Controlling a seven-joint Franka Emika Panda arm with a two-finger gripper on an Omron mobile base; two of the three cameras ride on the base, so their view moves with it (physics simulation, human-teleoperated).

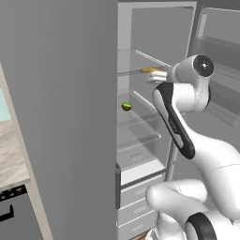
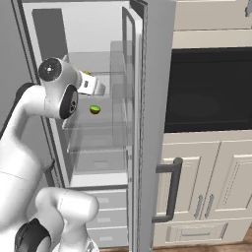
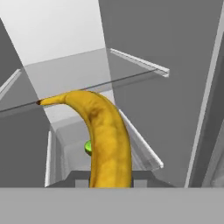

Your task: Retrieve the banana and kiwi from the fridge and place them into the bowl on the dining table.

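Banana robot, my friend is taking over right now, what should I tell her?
Gripper: shut on the banana, up at the upper glass shelf inside the open fridge.
Kiwi: on a lower fridge shelf, below the banana, untouched.
Done: fridge door open, banana gripped.
Left: pull the banana out, carry it to the bowl on the dining table, come back for the kiwi, put that in the bowl too.

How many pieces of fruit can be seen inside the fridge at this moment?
2. The banana is at the upper glass shelf, gripped in the closed claw. The kiwi lies on the shelf below. The closed drawers may hide more.
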